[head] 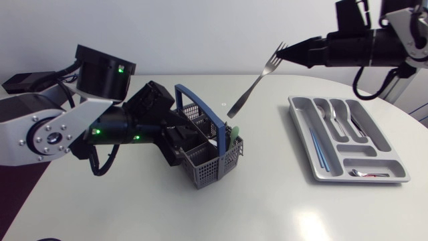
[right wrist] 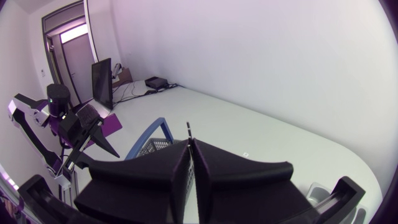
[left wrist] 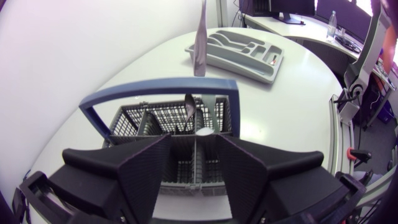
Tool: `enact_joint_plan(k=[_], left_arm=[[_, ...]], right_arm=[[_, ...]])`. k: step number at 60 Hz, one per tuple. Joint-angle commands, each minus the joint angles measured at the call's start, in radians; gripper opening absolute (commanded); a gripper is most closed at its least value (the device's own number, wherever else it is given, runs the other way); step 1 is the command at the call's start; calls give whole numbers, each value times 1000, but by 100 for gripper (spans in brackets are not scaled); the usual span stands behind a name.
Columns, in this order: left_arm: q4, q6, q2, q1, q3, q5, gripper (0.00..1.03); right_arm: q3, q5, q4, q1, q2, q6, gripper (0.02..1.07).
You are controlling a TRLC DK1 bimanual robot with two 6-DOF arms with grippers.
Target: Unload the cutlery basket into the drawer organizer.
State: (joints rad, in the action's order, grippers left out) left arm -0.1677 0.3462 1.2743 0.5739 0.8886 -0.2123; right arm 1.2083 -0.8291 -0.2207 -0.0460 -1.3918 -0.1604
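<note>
The grey cutlery basket (head: pixel 212 161) with a blue handle (head: pixel 199 107) stands at mid-table. My left gripper (head: pixel 179 144) is at its left side. In the left wrist view this gripper (left wrist: pixel 194 142) is open, its fingers apart over the basket's near compartments (left wrist: pixel 163 118). A spoon (left wrist: pixel 189 107) stands in the far part of the basket. My right gripper (head: pixel 286 52) is shut on the tines end of a fork (head: pixel 255 82), which hangs tilted in the air above the basket. The fork's handle (left wrist: pixel 200 38) shows ahead of the left gripper. The fork's tip (right wrist: pixel 188 128) pokes out between the shut right fingers (right wrist: pixel 190 148).
The grey drawer organizer (head: pixel 302 137) lies at the right of the table and holds spoons (head: pixel 328 110), knives and a small piece in its front slot. It also appears beyond the basket as the organizer (left wrist: pixel 249 59). A green item (head: pixel 232 138) sticks out of the basket.
</note>
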Motion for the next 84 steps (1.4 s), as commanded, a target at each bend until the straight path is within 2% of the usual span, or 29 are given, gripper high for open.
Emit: enact_joint_plan(k=[1, 5, 9, 15, 28, 33, 45, 58, 66, 84], left_arm=[[-23, -42, 11, 30, 72, -13, 57], [-42, -59, 26, 44, 102, -42, 58], [-73, -88, 60, 47, 150, -105, 58], [-101, -95, 83, 61, 182, -142, 60], [-197, -85, 129, 57, 234, -320, 60], [-214, -79, 143, 58, 240, -358, 63], [-260, -76, 175, 63, 263, -512, 65], [-259, -70, 195, 107, 257, -529, 66], [-257, -70, 223, 104, 257, -590, 66], [-233, -64, 246, 109, 268, -613, 68]], right_arm=[[-49, -53, -8, 51, 63, 4, 12], [-69, -85, -14, 75, 91, -7, 13], [-104, -130, -31, 106, 135, -28, 13], [-153, -174, -59, 121, 197, -54, 13], [-251, -263, -95, 120, 323, -80, 13], [-266, -271, -105, 103, 340, -80, 13], [-288, -269, -100, 48, 355, -54, 13], [-303, -258, -48, 8, 366, 4, 13], [-306, -248, 12, -6, 369, 62, 13], [-309, -231, 55, -66, 358, 117, 13]])
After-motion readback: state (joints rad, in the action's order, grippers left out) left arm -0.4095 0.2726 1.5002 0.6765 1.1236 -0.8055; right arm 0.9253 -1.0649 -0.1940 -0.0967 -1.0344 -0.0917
